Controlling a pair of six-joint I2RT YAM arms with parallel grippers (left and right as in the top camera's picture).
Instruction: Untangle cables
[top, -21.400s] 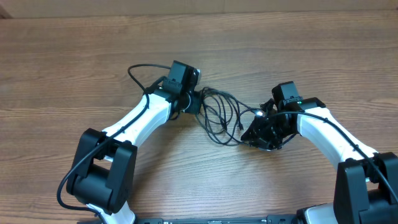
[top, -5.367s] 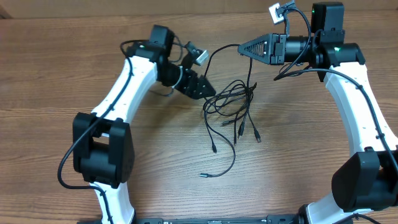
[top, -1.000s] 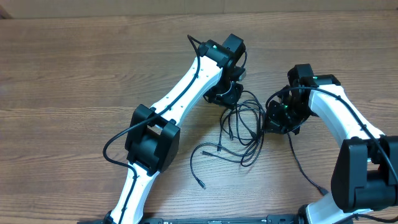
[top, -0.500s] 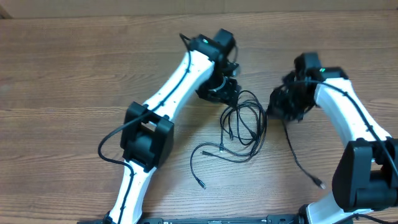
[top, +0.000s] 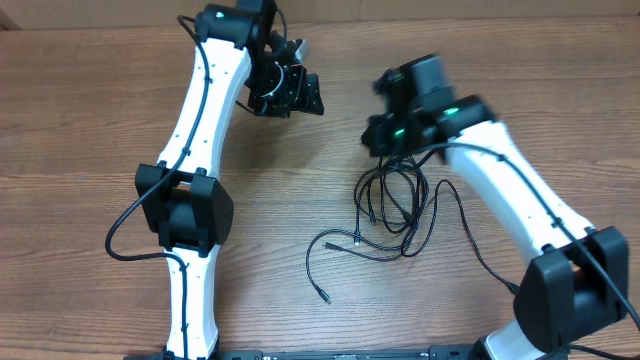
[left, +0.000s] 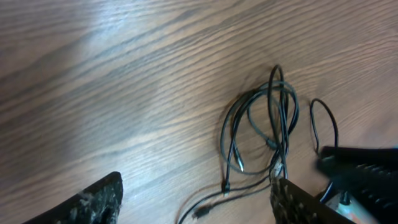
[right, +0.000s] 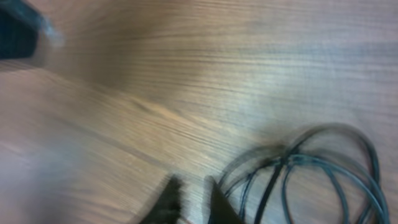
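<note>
**Cables heaped loosely at mid-table, both grippers clear of them**

Overhead: the cables (top: 388, 205) lay in a loose black tangle on the wooden table (top: 80, 130), just right of the frame's centre. Several loops overlapped there. One free strand ended at the lower centre, and another trailed off toward the lower right. The left gripper (top: 303, 95) was in the upper part of the frame, left of centre and well apart from the tangle. From this view I could not tell how its jaws stood. The right gripper (top: 385, 135) sat just above the top loops of the tangle. It was blurred, and whether it touched a strand could not be made out.

Left wrist: the left gripper (left: 196, 205) had its two fingers spread wide at the lower corners of the frame, with only table (left: 124, 74) and loose cable well below them, so it held nothing. The cables (left: 280, 124) lay right of centre, with small plug ends at the bottom of the bundle.

Right wrist: the picture was smeared. The right gripper (right: 193, 202) showed at the bottom edge with its jaws a little parted, and a sliver of table (right: 249, 62) was visible between them with nothing pinched. The cables (right: 311, 168) curled in the lower right, just beside the fingertips.
</note>
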